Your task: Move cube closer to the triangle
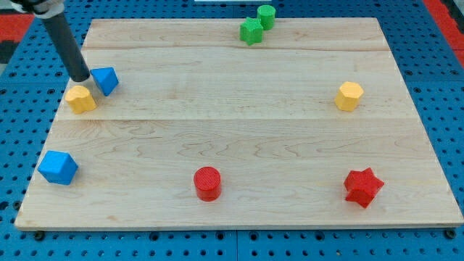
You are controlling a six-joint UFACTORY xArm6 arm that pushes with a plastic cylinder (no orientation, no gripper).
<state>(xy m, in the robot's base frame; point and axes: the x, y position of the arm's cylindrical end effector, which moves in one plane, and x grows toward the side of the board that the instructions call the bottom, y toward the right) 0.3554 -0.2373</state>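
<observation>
A blue cube (57, 167) sits near the board's lower left corner. A blue triangle (106, 80) lies at the upper left, touching or almost touching a yellow block (80, 98) just below and to its left. My tip (80, 75) is at the end of the dark rod that comes down from the view's top left. It stands right beside the triangle's left edge and just above the yellow block. The tip is far above the blue cube in the view.
A green star (251, 31) and a green cylinder (266, 16) sit at the top edge. A yellow hexagon (349, 96) is at the right. A red cylinder (207, 183) and a red star (362, 188) lie near the bottom edge of the wooden board (239, 116).
</observation>
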